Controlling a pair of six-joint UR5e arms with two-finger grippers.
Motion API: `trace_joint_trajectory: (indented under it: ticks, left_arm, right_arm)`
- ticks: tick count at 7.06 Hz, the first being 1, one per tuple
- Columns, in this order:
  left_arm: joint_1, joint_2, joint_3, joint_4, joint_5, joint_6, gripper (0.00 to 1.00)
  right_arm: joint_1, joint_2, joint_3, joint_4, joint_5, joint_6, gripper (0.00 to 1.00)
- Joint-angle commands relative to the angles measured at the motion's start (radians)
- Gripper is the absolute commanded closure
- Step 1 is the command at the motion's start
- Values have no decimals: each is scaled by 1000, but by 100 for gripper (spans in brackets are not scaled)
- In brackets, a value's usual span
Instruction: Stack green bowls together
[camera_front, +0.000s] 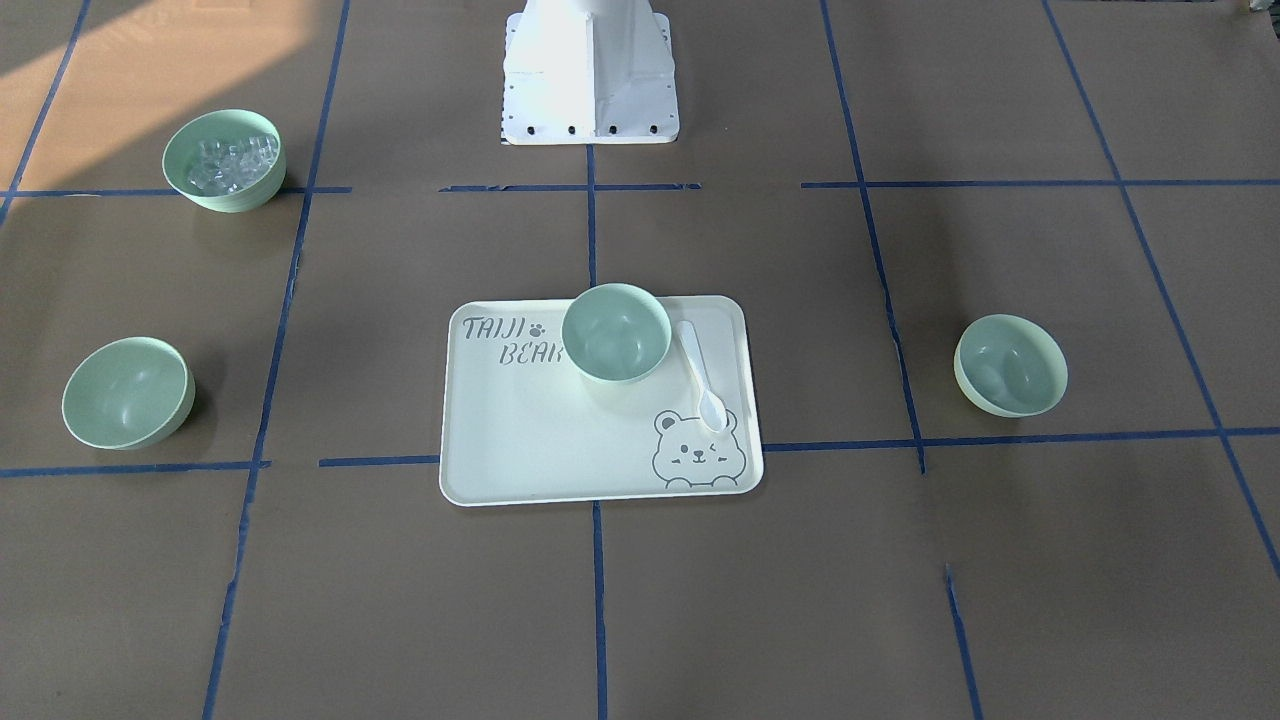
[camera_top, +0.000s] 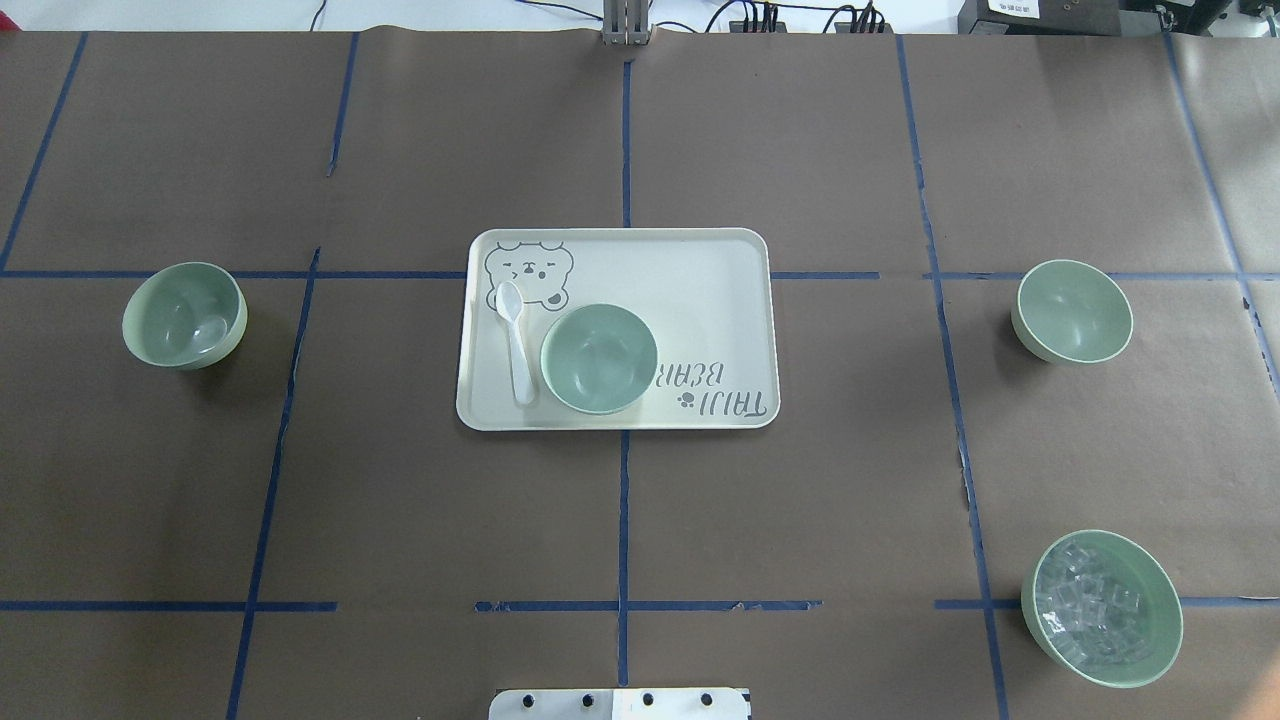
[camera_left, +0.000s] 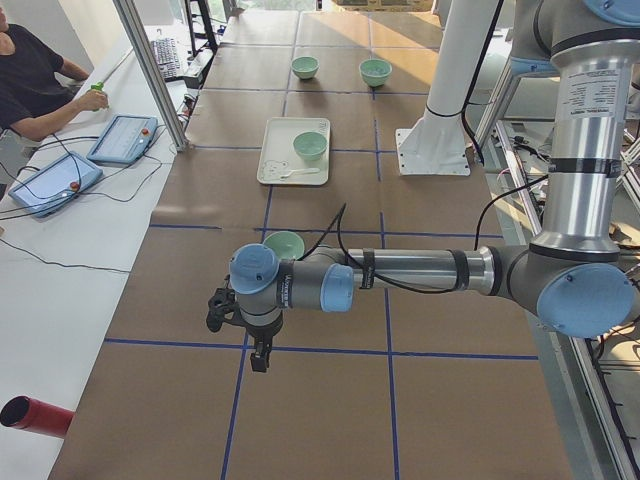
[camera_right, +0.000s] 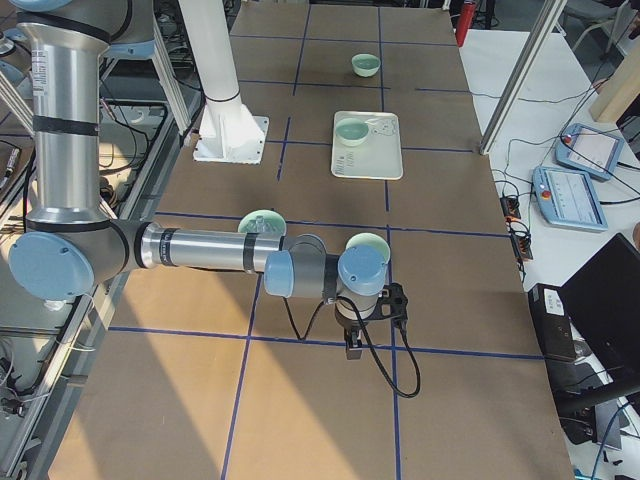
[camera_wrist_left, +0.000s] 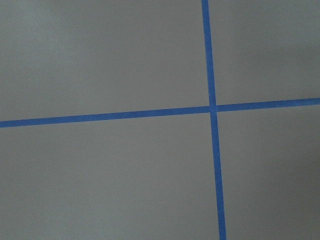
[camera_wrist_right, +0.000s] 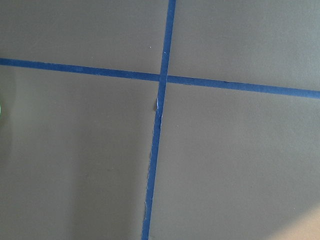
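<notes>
Three pale green bowls stand apart. One (camera_top: 598, 358) sits on the bear tray (camera_top: 700, 290). One (camera_top: 185, 315) stands at the left and one (camera_top: 1072, 310) at the right. In the front-facing view they are the middle bowl (camera_front: 616, 332), the right-hand bowl (camera_front: 1010, 365) and the left-hand bowl (camera_front: 127, 392). My left gripper (camera_left: 260, 357) shows only in the exterior left view, pointing down beyond the left bowl (camera_left: 285, 243). My right gripper (camera_right: 354, 346) shows only in the exterior right view, beyond the right bowl (camera_right: 370, 243). I cannot tell whether either is open or shut.
A green bowl of clear cubes (camera_top: 1102, 608) stands near the robot on the right. A white spoon (camera_top: 516, 340) lies on the tray beside the bowl. Both wrist views show only brown paper and blue tape (camera_wrist_left: 212, 107). An operator (camera_left: 30, 80) sits at the side table.
</notes>
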Motion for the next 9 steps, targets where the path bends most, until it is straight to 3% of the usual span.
trace_joint_trajectory:
  ticks: [1,4,7,9]
  left_arm:
    - [0,-1,3,-4,0,-2,0]
    - [26,-11,-2,-72,-1,-12,0]
    - [190,-8,0,-398,-13,-341,0]
    - [288,-6,-2,-507,-4,-518,0]
  right_arm:
    - [1,2,5,0,-2,9,0]
    - [-1,7,54,2,4,21,0]
    - [-16,68,62,0,8,62,0]
    - [-58,70,42,46,6,140,0]
